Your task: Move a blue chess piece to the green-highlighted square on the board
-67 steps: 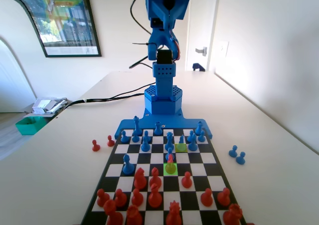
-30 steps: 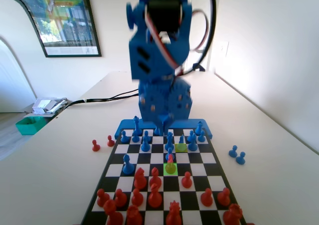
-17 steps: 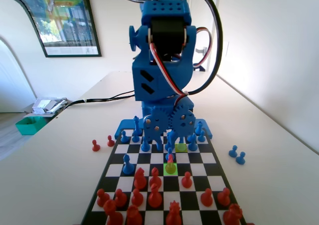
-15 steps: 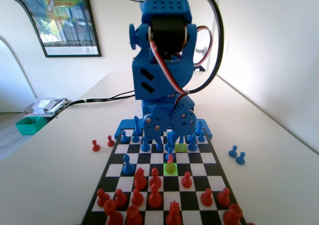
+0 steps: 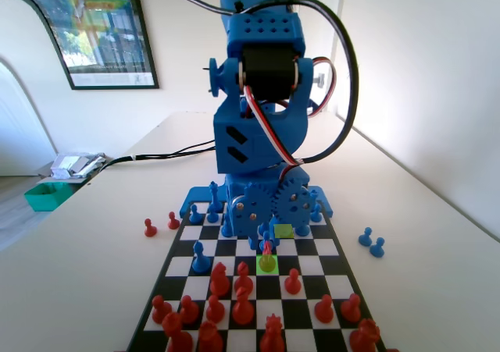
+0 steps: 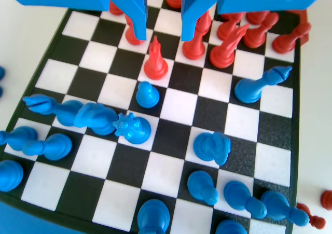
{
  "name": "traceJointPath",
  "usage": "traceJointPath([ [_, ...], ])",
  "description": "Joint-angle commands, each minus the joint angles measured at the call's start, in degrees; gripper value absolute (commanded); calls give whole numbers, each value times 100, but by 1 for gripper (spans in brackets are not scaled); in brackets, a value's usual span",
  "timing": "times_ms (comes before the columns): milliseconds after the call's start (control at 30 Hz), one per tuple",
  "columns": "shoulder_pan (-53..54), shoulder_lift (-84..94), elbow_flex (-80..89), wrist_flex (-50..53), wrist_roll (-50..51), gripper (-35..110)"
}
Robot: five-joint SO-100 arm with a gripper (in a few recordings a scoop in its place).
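In the wrist view, start from the left. The crowned blue piece (image 6: pixel 132 129) stands on the board (image 6: pixel 179 105), directly next to the pawn (image 6: pixel 147 95), so keep the left jaw away from it. The pawn stands upright on a dark square, just in front of a tall red piece (image 6: pixel 155 64).

The tool (image 6: pixel 163 36) hangs over that red piece with its jaws apart and nothing between them. It is beyond the pawn, I think, so bring it back toward the arm until the pawn's ball head sits between the jaws. Then go down straight and close low on the cone body.

In the fixed view the green square (image 5: pixel 268 264) seems to be occupied by the red piece, so plan a high lift over it.
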Motion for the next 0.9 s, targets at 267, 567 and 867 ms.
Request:
traceJointPath([
  [267, -97, 26, 255, -422, -132, 11],
  [567, -149, -62, 466, -677, -132, 11],
  [867, -202, -88, 483, -729, -97, 10],
])
